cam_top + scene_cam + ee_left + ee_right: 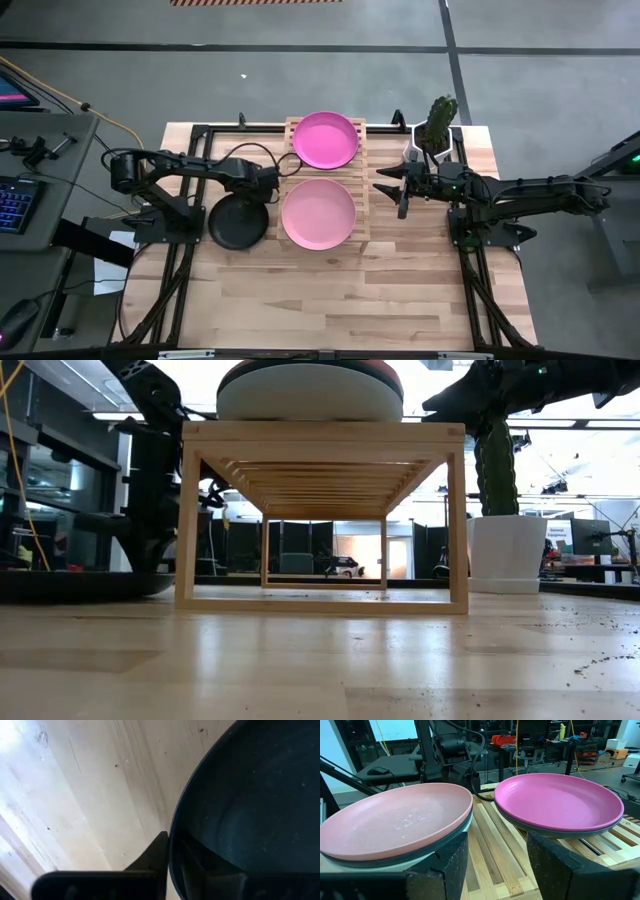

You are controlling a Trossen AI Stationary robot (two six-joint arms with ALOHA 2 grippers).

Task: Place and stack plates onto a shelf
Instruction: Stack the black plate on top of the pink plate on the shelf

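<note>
The wooden slatted shelf (362,180) stands mid-table. On its far half a magenta plate (322,139) lies on a dark plate. On its near half a salmon pink plate (318,212) tops a stack that includes a pale mint plate (310,402). A black plate (238,222) lies on the table left of the shelf. My left gripper (262,190) is shut on the black plate's far right rim. My right gripper (392,186) is open and empty, right of the shelf, its fingers (497,860) pointing at the two stacks. My left gripper holds the black plate's rim (172,837), one finger outside the rim (156,854) and one inside the bowl (196,866). The fingers come from above, pointing down. In the low view the plate (80,585) lies flat on the table.
A white pot with a cactus (437,130) stands at the far right, just beyond my right gripper. Bare wooden tabletop (330,300) stretches in front of the shelf. A desk with a keyboard (15,200) stands off the table's left.
</note>
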